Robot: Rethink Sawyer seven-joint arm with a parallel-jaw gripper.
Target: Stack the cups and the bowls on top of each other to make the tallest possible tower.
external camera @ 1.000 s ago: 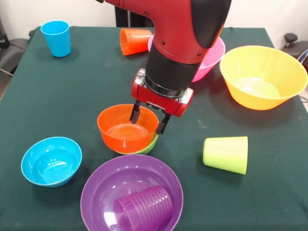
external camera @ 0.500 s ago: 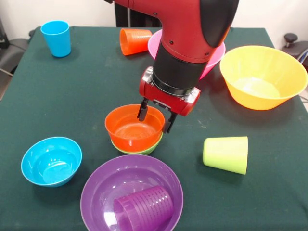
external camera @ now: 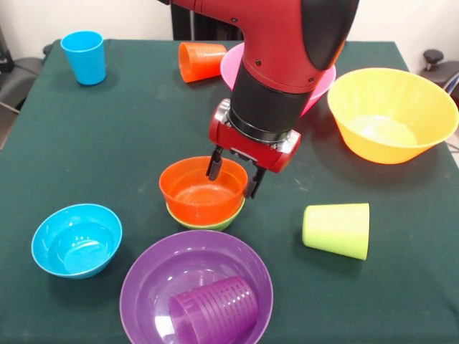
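The orange bowl [external camera: 203, 190] sits nested in the green bowl [external camera: 208, 220], its rim between the gripper [external camera: 234, 172] fingers, narrowly parted; just behind the purple bowl [external camera: 196, 287]. Two stacked, everything else waits

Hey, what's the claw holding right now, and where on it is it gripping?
The claw grips the orange bowl by its right rim, one finger inside and one outside; the bowl sits nested in the green bowl.
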